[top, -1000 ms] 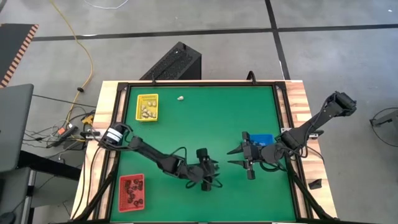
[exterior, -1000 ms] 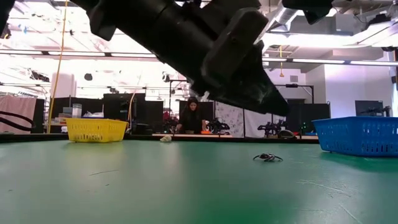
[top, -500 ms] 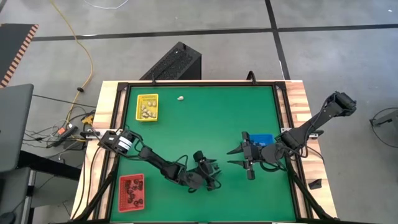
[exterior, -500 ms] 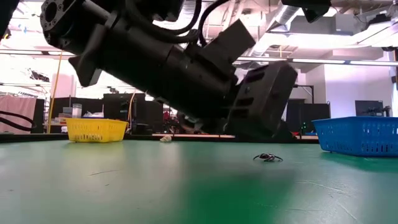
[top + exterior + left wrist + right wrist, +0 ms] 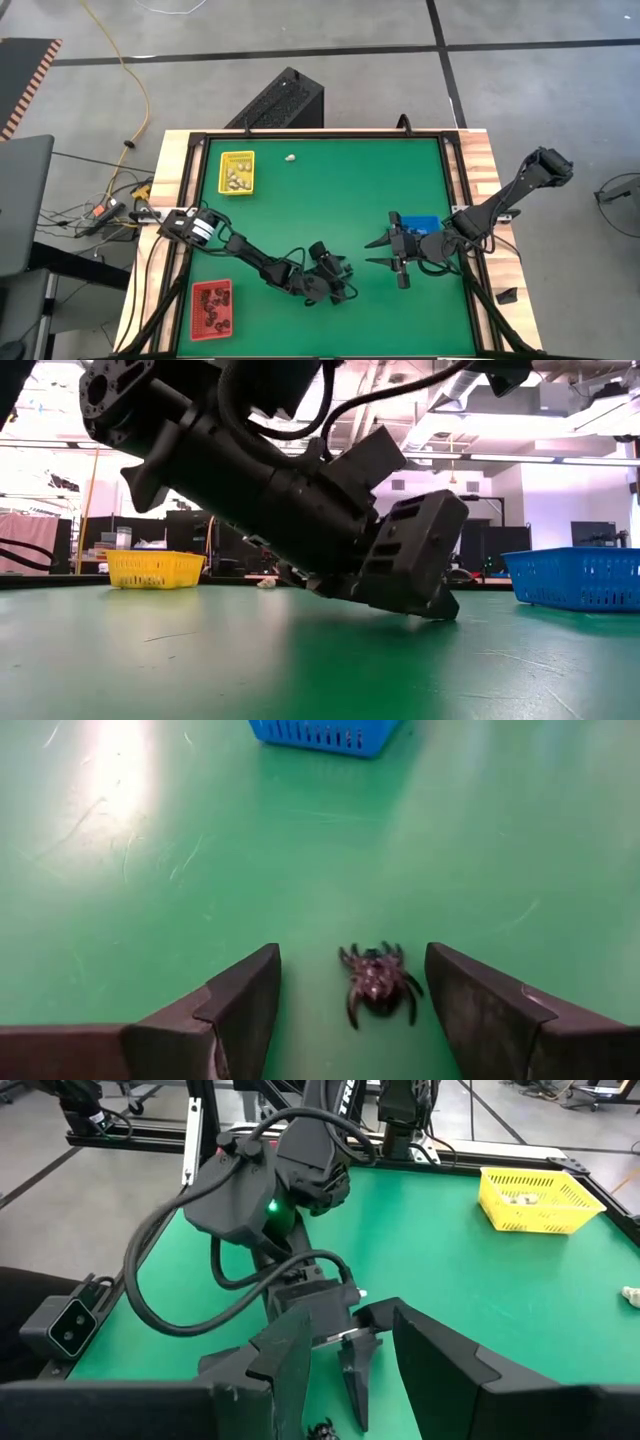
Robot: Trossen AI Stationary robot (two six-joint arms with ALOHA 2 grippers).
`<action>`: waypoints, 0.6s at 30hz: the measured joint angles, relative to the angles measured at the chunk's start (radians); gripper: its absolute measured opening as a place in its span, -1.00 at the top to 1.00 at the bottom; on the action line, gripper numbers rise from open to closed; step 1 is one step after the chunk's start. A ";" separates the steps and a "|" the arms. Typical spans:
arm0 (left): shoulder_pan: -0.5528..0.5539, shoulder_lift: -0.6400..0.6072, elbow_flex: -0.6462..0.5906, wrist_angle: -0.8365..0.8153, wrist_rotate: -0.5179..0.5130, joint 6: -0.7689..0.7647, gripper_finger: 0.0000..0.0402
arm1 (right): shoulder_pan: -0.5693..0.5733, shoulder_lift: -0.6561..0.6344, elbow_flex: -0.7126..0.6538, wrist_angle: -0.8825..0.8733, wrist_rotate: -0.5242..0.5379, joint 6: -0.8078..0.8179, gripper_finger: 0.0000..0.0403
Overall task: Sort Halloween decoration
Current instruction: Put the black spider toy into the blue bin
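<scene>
The green table (image 5: 330,200) carries everything. Near its front edge, the left gripper (image 5: 350,1005) is tipped down onto the mat with its fingers (image 5: 240,1010) spread apart, a black spider (image 5: 377,985) lying between them, untouched. Right of the spider, the right gripper (image 5: 385,252) hangs with jaws parted and nothing held, by the blue tray (image 5: 420,224). A whitish trinket (image 5: 291,158) lies far back, beside the yellow tray (image 5: 237,172).

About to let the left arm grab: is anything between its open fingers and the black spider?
Nothing visible. The left gripper is open with the black spider lying on bare green mat between its fingers, touching neither.
</scene>
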 joint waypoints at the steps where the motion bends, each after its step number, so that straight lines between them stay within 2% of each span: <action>1: 0.000 0.000 0.000 -0.002 0.000 -0.001 -0.18 | 0.000 0.000 0.000 0.000 0.000 0.000 0.14; 10: -0.005 0.086 0.002 0.042 -0.025 -0.002 -0.12 | -0.013 0.017 0.000 -0.002 0.000 0.000 0.14; 18: -0.005 0.086 0.003 0.050 0.004 0.014 0.22 | -0.014 0.017 -0.002 -0.003 0.000 0.000 0.14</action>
